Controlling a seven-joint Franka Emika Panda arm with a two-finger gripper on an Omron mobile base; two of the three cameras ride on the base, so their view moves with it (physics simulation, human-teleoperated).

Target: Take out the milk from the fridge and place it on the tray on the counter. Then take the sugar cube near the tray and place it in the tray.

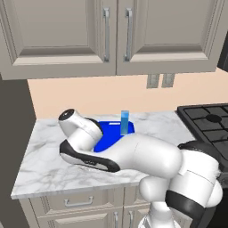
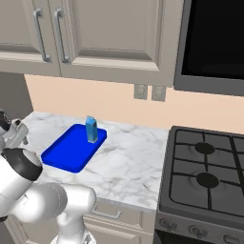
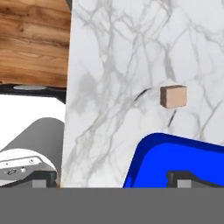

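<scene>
Half of the job looks done to us: the milk (image 2: 91, 129) stands upright at the far end of the tray (image 2: 66, 153) on the counter (image 2: 128, 169), so the fridge leg is behind us. What we still owe is the sugar cube (image 3: 173, 96), which lies on bare marble just beside the tray's rounded corner, apart from it, at about one o'clock from that corner in the hand view. We judge the next step to be a descent onto the cube.

Our gripper (image 3: 113, 177) has its jaws spread wide and holds nothing; one dark fingertip sits over the tray's edge at five o'clock in the hand view, the other at seven o'clock past the counter's edge.

From the right base view, the tray lies at nine o'clock of the counter's middle, with a black gas stove (image 2: 205, 186) at three o'clock. Beige wall cabinets (image 1: 111, 35) with metal handles hang at twelve o'clock over a peach backsplash with two outlets (image 1: 160, 80). Drawers sit under the marble, and a wood floor (image 3: 35, 39) shows beyond the counter's edge.
</scene>
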